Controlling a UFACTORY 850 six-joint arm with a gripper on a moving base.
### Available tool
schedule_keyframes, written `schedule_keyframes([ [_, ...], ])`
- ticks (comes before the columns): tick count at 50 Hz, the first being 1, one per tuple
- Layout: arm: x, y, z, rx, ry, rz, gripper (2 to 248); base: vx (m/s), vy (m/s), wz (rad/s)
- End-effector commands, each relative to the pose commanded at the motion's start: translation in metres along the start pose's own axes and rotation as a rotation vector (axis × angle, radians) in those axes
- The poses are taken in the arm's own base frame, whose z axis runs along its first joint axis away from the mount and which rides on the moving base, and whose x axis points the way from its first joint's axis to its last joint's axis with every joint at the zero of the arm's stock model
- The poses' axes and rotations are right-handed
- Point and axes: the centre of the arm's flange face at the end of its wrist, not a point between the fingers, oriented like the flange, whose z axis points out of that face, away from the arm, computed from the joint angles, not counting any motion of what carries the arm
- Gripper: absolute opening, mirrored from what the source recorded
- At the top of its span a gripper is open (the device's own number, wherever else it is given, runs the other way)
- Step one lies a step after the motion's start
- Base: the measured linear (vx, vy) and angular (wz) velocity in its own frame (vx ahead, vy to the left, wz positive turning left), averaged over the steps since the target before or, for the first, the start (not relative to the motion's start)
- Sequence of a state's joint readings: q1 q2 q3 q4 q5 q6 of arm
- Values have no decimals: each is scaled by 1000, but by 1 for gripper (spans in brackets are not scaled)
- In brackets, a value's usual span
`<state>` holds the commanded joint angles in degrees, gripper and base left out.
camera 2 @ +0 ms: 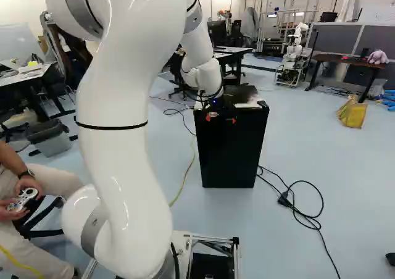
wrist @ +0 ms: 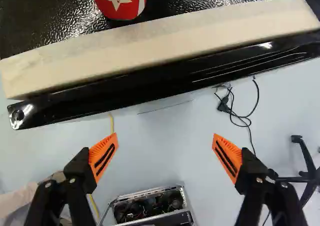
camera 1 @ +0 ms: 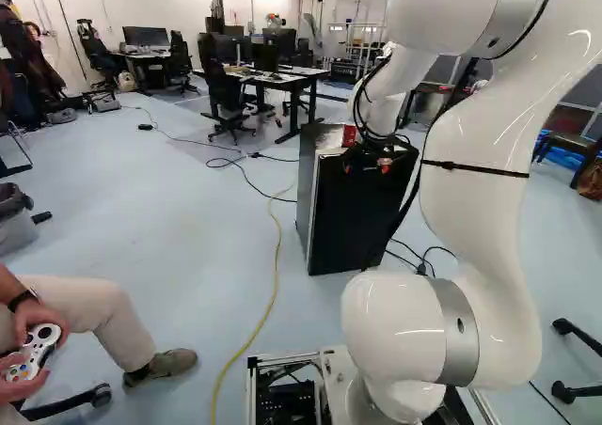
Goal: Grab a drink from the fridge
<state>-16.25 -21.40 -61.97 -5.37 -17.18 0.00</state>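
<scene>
My gripper [camera 1: 365,166] stands at the upper front of the black fridge [camera 1: 357,223], whose door looks closed. The right base view has the gripper [camera 2: 221,118] in front of the same fridge [camera 2: 229,155]. In the wrist view the gripper [wrist: 165,157] is open, its orange pads wide apart with floor and, lower down, a metal box of electronics showing between them. Ahead of it run the fridge's black door edge [wrist: 150,83] and a pale strip along the top. Beyond the strip, on the dark top, stands a red can or cup [wrist: 120,1] with a white star, partly cut off. No inside of the fridge shows.
Black cables [camera 2: 302,205] lie on the floor beside the fridge, and a yellow cable [camera 1: 273,289] runs along its other side. Desks [camera 1: 292,77] and office chairs stand farther back. Another robot [camera 2: 293,60] is at the far side of the room. A grey bin [camera 2: 50,137] stands at the left.
</scene>
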Motion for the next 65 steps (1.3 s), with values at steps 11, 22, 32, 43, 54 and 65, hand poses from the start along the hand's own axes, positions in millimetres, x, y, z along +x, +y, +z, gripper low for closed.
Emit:
schedule_keyframes([
  [11, -13, 2, -9, -1, 54, 5, 247, 0, 0, 0],
  [22, -22, 3, -19, -3, 148, 9, 247, 0, 0, 0],
  [32, -31, 4, -29, -4, 243, 12, 247, 0, 0, 0],
  [43, -41, 4, -41, -7, 350, 16, 247, 0, 0, 0],
  [54, -52, 4, -55, -9, 459, 18, 247, 0, 0, 0],
  [65, -65, 0, -70, -7, 571, 15, 247, 0, 0, 0],
])
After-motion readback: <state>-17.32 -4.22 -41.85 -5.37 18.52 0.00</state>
